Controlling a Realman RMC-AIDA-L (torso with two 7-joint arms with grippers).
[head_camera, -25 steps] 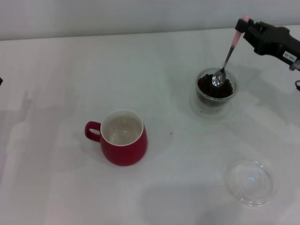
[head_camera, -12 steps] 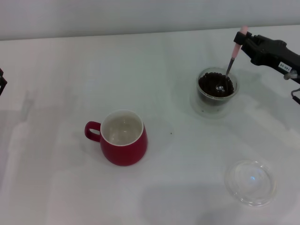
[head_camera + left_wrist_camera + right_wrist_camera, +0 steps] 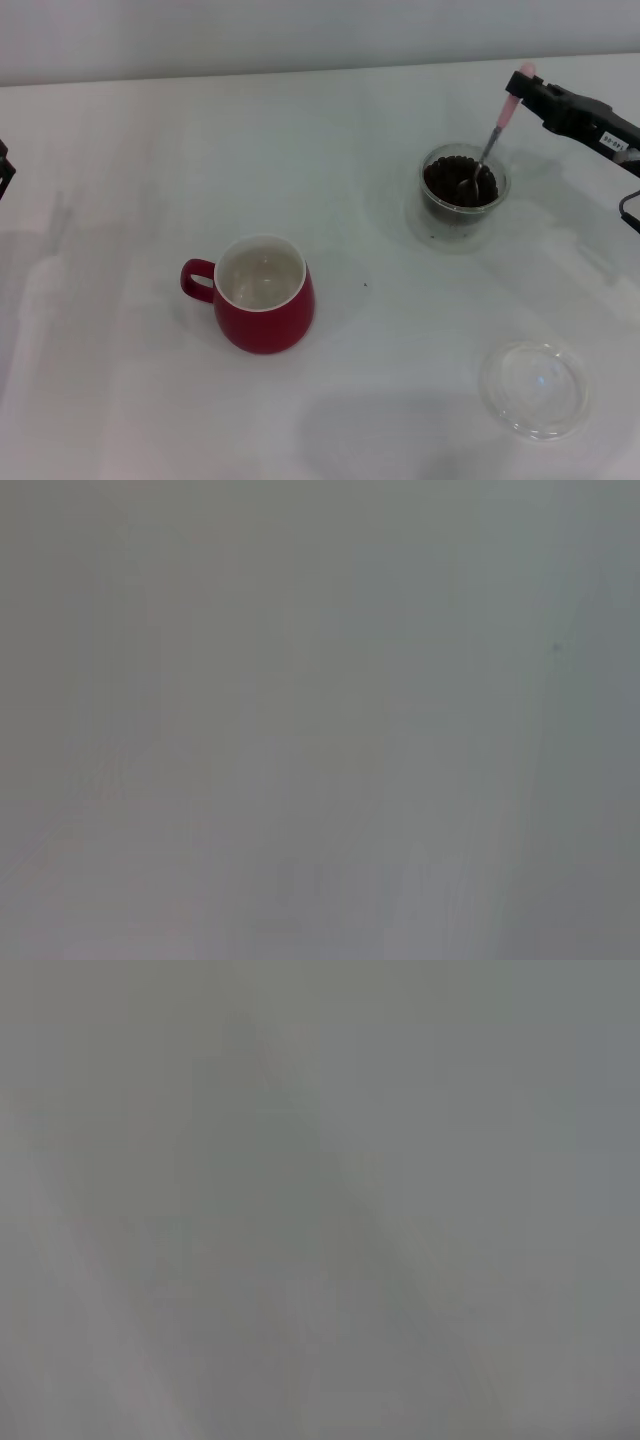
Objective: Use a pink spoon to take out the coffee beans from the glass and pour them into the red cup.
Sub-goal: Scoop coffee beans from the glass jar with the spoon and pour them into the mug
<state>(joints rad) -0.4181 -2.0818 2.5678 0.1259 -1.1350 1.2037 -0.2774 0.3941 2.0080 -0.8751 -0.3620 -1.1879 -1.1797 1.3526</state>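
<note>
In the head view the glass (image 3: pixel 462 190) stands at the right back of the table, filled with dark coffee beans (image 3: pixel 450 182). My right gripper (image 3: pixel 522 92) is shut on the pink handle of the pink spoon (image 3: pixel 495 133), which slopes down into the glass with its metal bowl sunk among the beans. The red cup (image 3: pixel 262 295) stands left of centre, handle to the left, its white inside empty. My left gripper (image 3: pixel 4 168) shows only as a dark sliver at the left edge. Both wrist views show only plain grey.
A flat shallow clear round dish (image 3: pixel 534 388) lies at the front right. The white table (image 3: pixel 380 340) spreads between the cup and the glass. A pale wall runs along the back edge.
My right gripper has lowered the spoon, whose bowl went from above the beans down into them.
</note>
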